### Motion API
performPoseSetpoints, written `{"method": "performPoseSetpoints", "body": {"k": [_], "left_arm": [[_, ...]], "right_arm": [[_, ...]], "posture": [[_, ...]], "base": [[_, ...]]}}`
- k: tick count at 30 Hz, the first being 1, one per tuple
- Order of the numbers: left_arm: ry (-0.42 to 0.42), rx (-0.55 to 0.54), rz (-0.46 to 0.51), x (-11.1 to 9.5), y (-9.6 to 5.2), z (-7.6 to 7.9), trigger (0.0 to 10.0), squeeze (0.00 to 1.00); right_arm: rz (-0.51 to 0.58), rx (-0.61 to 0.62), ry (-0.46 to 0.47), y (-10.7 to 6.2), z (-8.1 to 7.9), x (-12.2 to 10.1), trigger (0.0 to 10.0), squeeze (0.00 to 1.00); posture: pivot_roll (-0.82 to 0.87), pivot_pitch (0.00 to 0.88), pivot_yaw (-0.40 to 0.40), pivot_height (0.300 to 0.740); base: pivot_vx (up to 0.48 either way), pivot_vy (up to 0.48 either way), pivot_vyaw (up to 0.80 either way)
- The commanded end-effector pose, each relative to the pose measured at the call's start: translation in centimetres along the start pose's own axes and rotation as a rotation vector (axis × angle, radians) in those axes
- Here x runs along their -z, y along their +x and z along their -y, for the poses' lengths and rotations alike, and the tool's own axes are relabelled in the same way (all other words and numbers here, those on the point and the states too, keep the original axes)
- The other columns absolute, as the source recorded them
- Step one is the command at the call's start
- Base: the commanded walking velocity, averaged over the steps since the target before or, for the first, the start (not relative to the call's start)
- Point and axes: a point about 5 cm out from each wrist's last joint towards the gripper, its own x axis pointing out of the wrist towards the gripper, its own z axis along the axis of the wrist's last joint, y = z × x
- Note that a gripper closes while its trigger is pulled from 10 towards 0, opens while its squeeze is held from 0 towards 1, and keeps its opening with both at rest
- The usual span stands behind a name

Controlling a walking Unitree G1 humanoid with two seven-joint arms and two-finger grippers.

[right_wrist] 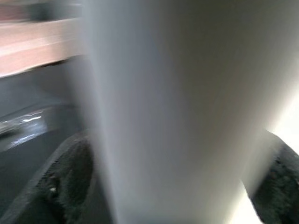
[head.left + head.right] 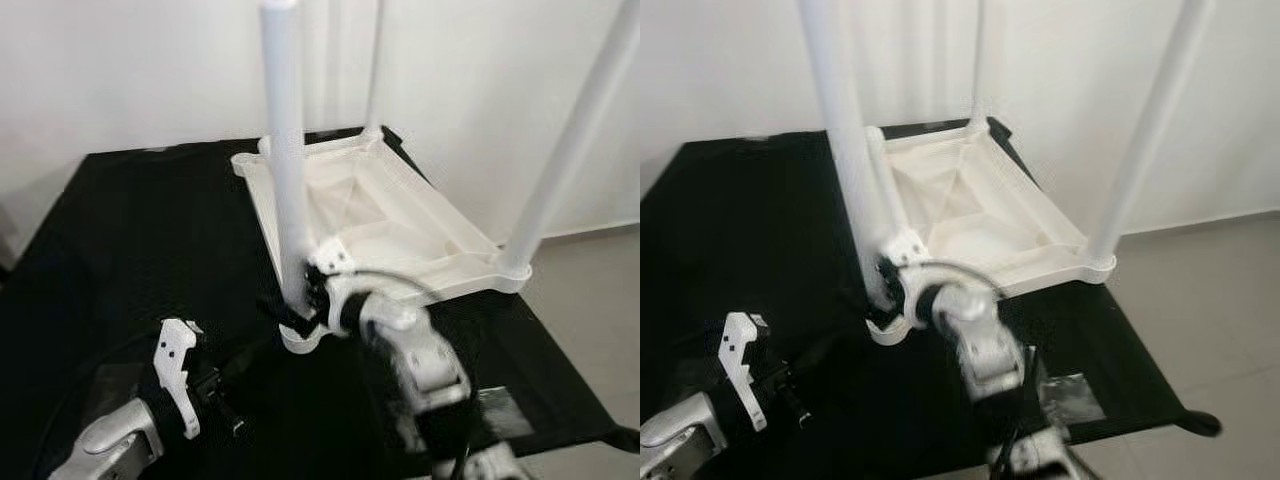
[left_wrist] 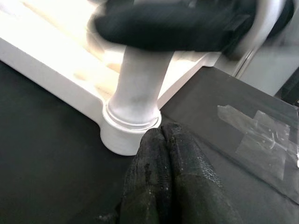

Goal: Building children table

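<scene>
Low at the frame's left, the left gripper (image 2: pixel 232 412) hovers over the black cloth (image 2: pixel 130 240), jaws pressed together. Blurred by motion, the right gripper (image 2: pixel 300 300) at centre stands open around the near table leg (image 2: pixel 285 150) above its socket on the upturned white tabletop (image 2: pixel 400 215); leg tops are cut off.

One upturned white tabletop (image 2: pixel 400 215), three upright white legs (image 2: pixel 285 150), one black cloth (image 2: pixel 130 250), two grippers (image 2: pixel 305 300).

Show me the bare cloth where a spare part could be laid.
Free: the black cloth left of the tabletop. Crowded: the near corner, where the right gripper stands open around a leg and the left gripper waits.
</scene>
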Motion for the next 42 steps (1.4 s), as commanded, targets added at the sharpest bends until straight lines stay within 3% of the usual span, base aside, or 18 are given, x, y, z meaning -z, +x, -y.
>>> {"method": "performPoseSetpoints", "body": {"k": [1,2,3,5,13,14,16,17,25,32,33,34,36,37,38,39,42], "left_arm": [[-0.003,-0.011,-0.014,0.4,-0.1,-0.2,10.0,0.00],[-0.003,-0.011,-0.014,0.4,-0.1,-0.2,10.0,0.00],[-0.003,-0.011,-0.014,0.4,-0.1,-0.3,10.0,0.00],[-0.004,-0.011,-0.017,0.4,-0.1,-0.4,10.0,0.00],[-0.006,-0.011,-0.026,0.5,-0.1,-0.6,10.0,0.00],[-0.006,-0.011,-0.027,0.5,-0.2,-0.6,10.0,0.00],[-0.006,-0.011,-0.027,0.5,-0.2,-0.6,10.0,0.00],[-0.006,-0.010,-0.029,0.5,-0.2,-0.6,10.0,0.00],[-0.007,-0.009,-0.031,0.5,-0.3,-0.5,10.0,0.00],[-0.008,-0.004,-0.025,0.4,-0.2,-0.1,10.0,0.00],[-0.008,-0.003,-0.021,0.3,-0.3,0.1,10.0,0.00],[-0.008,-0.002,-0.018,0.2,-0.5,0.2,10.0,0.00],[-0.008,-0.002,-0.018,0.2,-0.5,0.2,10.0,0.00],[-0.009,0.000,-0.018,0.1,-0.8,0.3,10.0,0.00],[-0.009,0.000,-0.018,0.1,-0.8,0.3,10.0,0.00],[-0.012,0.006,-0.020,0.0,-0.9,0.3,10.0,0.00],[-0.020,0.022,-0.025,0.0,-0.8,0.2,10.0,0.00]], "right_arm": [[0.025,-0.189,-0.028,0.0,-0.3,0.0,10.0,0.18],[0.025,-0.189,-0.028,0.0,-0.3,0.0,10.0,0.18],[0.000,-0.252,-0.051,-0.2,0.4,-0.2,10.0,0.00],[-0.047,-0.322,-0.064,-0.3,2.1,-0.6,10.0,0.00],[-0.095,-0.377,0.009,0.1,3.5,-0.5,10.0,0.00],[-0.106,-0.405,0.025,0.1,3.5,-0.4,4.3,0.00],[-0.106,-0.405,0.025,0.1,3.5,-0.4,4.3,0.00],[-0.124,-0.433,0.038,0.0,3.4,-0.2,0.0,0.00],[-0.139,-0.469,0.056,-0.3,3.2,1.0,0.0,0.00],[-0.151,-0.360,0.069,-1.3,3.3,3.3,0.0,0.00],[-0.219,-0.142,0.135,-1.3,2.6,5.7,0.0,0.00],[-0.256,0.225,0.187,-1.2,0.8,7.5,0.0,0.00],[-0.256,0.225,0.187,-1.2,0.8,7.5,0.0,0.00],[-0.261,0.442,0.244,-1.8,-1.7,7.8,0.0,0.00],[-0.261,0.442,0.244,-1.8,-1.7,7.8,0.0,0.00],[-0.257,0.540,0.243,-2.6,-3.0,7.1,0.0,0.00],[-0.223,0.497,0.180,-2.4,-3.5,5.8,0.0,0.00]], "posture": [[0.01,0.031,0.006,0.740],[0.01,0.031,0.006,0.740],[0.01,0.029,0.006,0.740],[0.02,0.026,0.012,0.740],[0.03,0.026,0.023,0.740],[0.03,0.029,0.027,0.740],[0.03,0.029,0.027,0.740],[0.03,0.031,0.031,0.740],[0.03,0.039,0.032,0.740],[0.03,0.060,0.019,0.740],[0.03,0.076,0.008,0.740],[0.02,0.092,0.010,0.740],[0.02,0.092,0.010,0.740],[0.00,0.120,0.036,0.740],[0.00,0.120,0.036,0.740],[-0.03,0.107,0.042,0.740],[0.00,0.101,0.021,0.740]], "base": [[0.000,0.000,0.00],[0.000,0.000,0.00],[0.000,0.000,0.00],[0.000,0.000,0.00],[0.000,0.000,0.00],[0.000,0.000,0.00],[0.000,0.000,0.00],[0.000,0.000,0.00],[0.000,0.000,0.00],[0.000,0.000,0.00],[0.000,0.000,0.00],[0.000,0.000,0.00],[0.000,0.000,0.00],[0.000,0.000,0.00],[0.000,0.000,0.00],[0.000,0.000,0.00],[0.000,0.000,0.00]]}}
